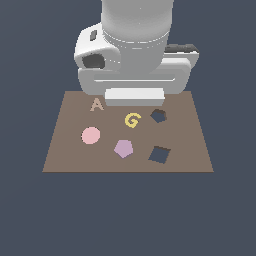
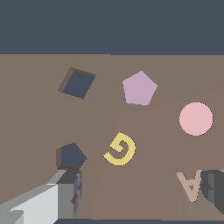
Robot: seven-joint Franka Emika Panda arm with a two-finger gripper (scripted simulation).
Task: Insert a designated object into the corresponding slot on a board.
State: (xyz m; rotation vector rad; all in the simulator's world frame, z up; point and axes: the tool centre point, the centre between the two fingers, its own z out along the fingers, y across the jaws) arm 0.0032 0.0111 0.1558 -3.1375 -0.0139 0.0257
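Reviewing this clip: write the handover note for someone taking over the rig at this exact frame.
Gripper: open and empty, above the far part of the board, fingers on either side of the G and A.
Lilac pentagon block: lying flat on the board, between the pink disc and the square cutout, untouched.
Pentagon slot: empty, beside the yellow G, on the exterior view's right.
Done: nothing yet.
Left: move over the pentagon, grasp it, carry it to the pentagon slot, match its orientation, insert it.
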